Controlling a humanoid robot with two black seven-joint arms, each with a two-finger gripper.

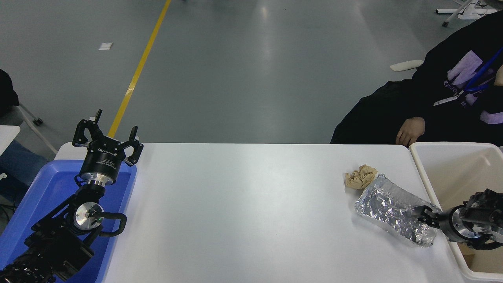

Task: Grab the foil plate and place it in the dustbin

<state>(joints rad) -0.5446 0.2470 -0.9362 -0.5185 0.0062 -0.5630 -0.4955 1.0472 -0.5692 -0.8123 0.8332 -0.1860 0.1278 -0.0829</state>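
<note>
Plate (395, 209) lay at table's (243, 212) right edge, just beside bin (426, 173), so the carry would be short; right gripper (425, 215) reached low across bin's rim onto plate's near-right end, fingers apparently straddling the foil, closure unclear; left gripper (107, 138) parked spread over tray (43, 188).

foil plate (387, 208): shiny silver, crinkled with dark and bright glints, just at the right gripper's tips
paper ball (360, 176): tan, matt, beyond the plate from the right gripper
dustbin (422, 167): cream-white rim, beige inside, beneath the right gripper's wrist
right gripper (425, 215): black fingers, silver metal ring behind them
left gripper (107, 138): black, white lettering on the body, silver collar below
tray (43, 188): bright blue, under the left gripper
table (243, 212): plain white
floor stripe (137, 70): yellow on grey, beyond the left gripper
person's sleeve (377, 114): black, lilac print on the chest
</note>
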